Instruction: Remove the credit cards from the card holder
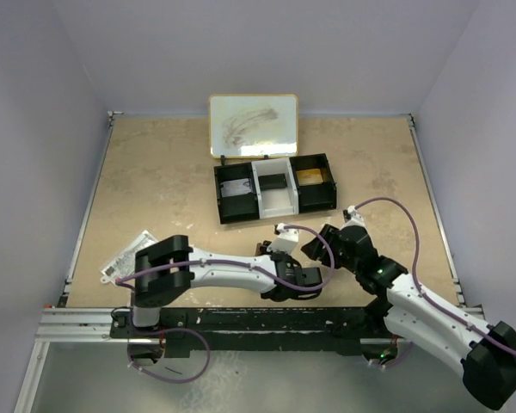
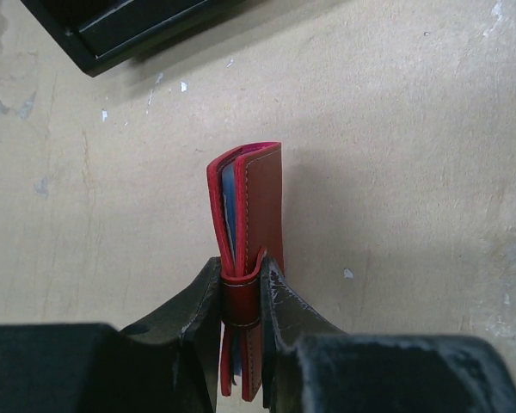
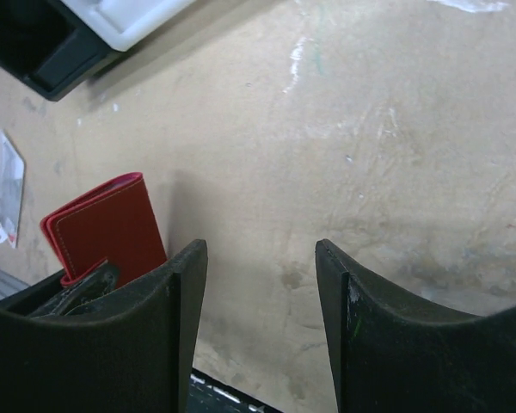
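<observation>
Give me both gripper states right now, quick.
Left gripper: closed on the red card holder.
Right gripper: open, holding nothing.

The beige flat table point(image 1: 155, 172) carries a long black plastic three-compartment tray point(image 1: 232, 215) at its centre, behind both arms. A white rectangular wood-framed board point(image 1: 253, 126) is directly behind the tray, at the table's far edge. A white printed paper packet point(image 1: 125, 262) lies near the front left edge, left of the left arm. In front of the tray, the small red folding card holder point(image 2: 254, 206) sits between the fingers of the left gripper point(image 2: 241, 284), clamped at its near end. The right gripper point(image 3: 260, 248) stands just right of the card holder, jaws apart over the table.
</observation>
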